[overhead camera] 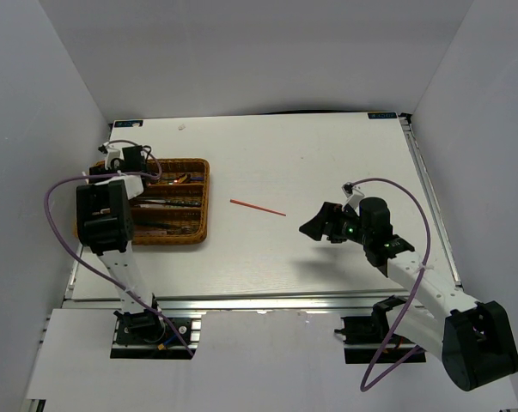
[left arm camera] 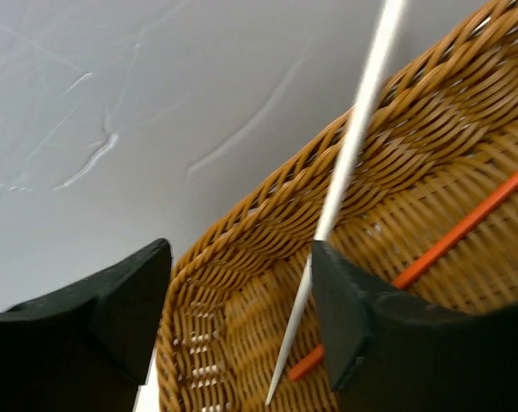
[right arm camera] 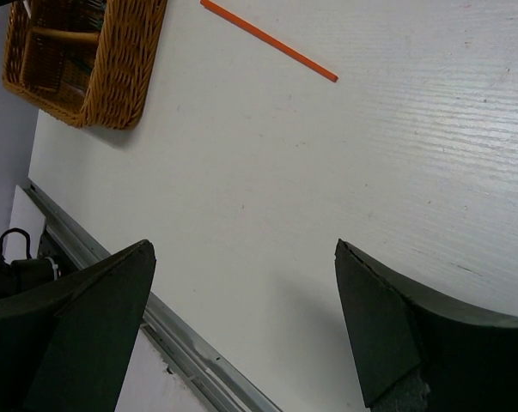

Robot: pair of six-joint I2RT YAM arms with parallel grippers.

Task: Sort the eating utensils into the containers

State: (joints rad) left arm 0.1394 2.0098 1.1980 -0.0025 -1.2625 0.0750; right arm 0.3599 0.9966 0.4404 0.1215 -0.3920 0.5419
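The brown wicker tray sits at the table's left, with several utensils lying in its slots. My left gripper hangs over its far left end, jaws open. In the left wrist view a thin silver chopstick slants down just beside the right finger into the tray, ungripped. A red chopstick lies on the tray floor behind it. Another red chopstick lies alone on the white table. My right gripper hovers open and empty to its right, over bare table.
An aluminium rail runs along the table's near edge and shows under my right gripper as the rail. White walls close in on the left, right and back. The tray shows at the top left of the right wrist view.
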